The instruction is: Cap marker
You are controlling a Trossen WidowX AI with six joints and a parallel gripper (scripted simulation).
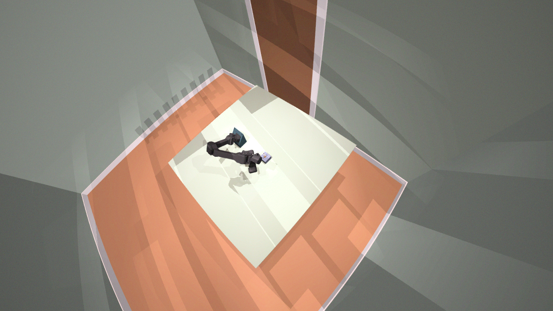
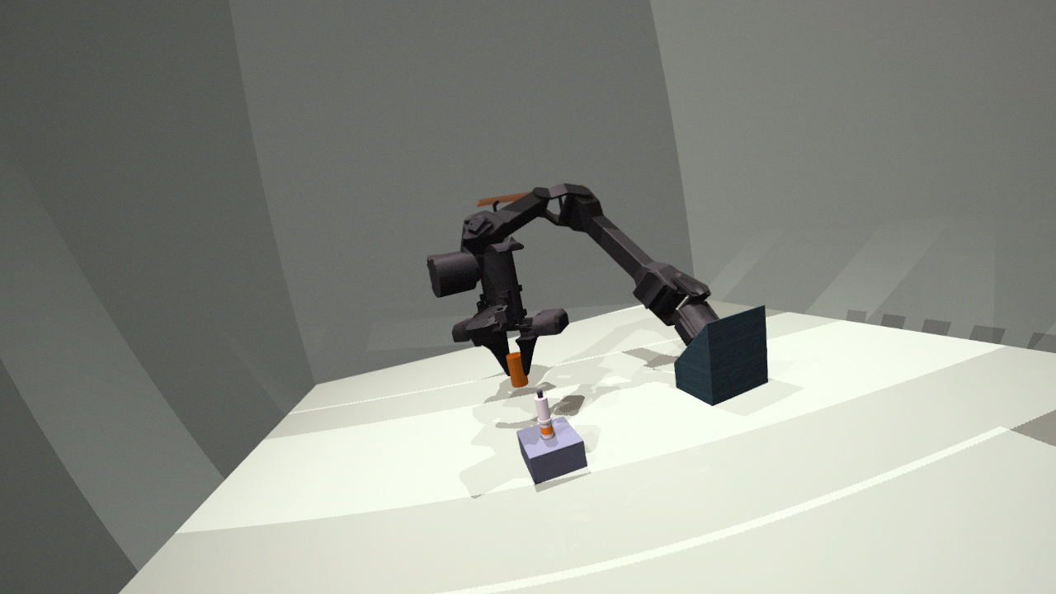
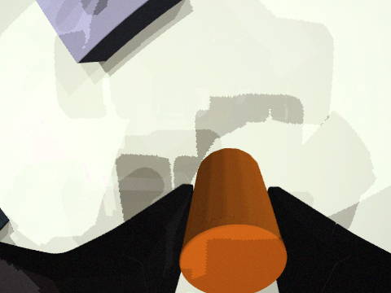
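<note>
The orange cap [image 3: 234, 233] is clamped between the fingers above the desk [image 2: 738, 473], left of and behind the marker [image 2: 542, 415] in the holder block [image 2: 553, 449], and a tilted cap could be jammed on the tip.

Grey walls [image 2: 443, 110], orange floor [image 1: 127, 216], pale table [image 2: 738, 473].

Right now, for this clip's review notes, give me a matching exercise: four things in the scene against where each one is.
Things:
1. cap
2. marker
3. holder block
4. end effector

Places or states:
A. resting on the table
B. upright in the block, uncapped
C. shut, pointing down
D. between the fingers, off the table

Pairs: 1-D, 2-B, 3-A, 4-C
</note>
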